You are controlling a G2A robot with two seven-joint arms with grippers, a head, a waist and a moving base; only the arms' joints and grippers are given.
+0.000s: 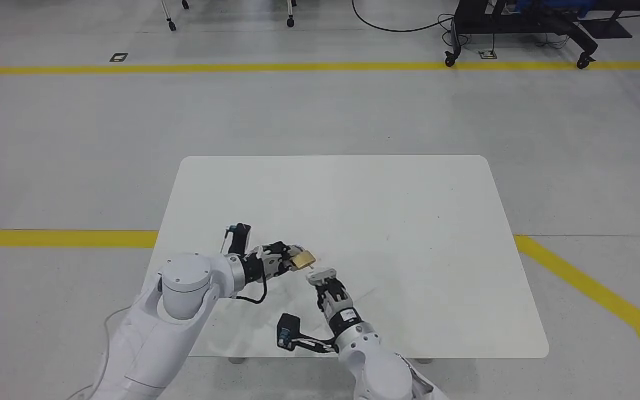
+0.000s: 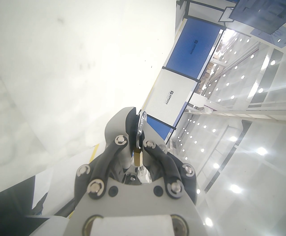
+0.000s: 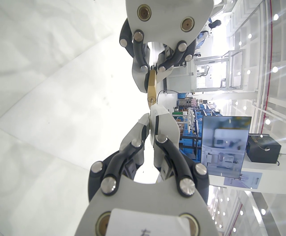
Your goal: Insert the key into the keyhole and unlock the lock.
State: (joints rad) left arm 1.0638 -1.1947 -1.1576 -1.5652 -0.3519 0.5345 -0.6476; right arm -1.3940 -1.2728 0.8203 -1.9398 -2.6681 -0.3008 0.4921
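Within left claw (image 3: 151, 82), lock (image 3: 152, 87), key (image 3: 152, 101) at keyhole (image 3: 151, 98)

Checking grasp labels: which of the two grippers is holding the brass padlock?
The left gripper, clamped on the brass padlock; the right gripper is shut on the key at its keyhole.

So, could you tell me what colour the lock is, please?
Brass-gold lock; best seen in the right wrist view.

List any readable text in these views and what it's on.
Blue wall panel: a brand mark, turned sideways; not quoted here.
White wall panel: the same mark.
Posters: too blurred to read.
Notice under the screen: too small.
Right wrist label: cut off at the edge.
Lock: no print visible.
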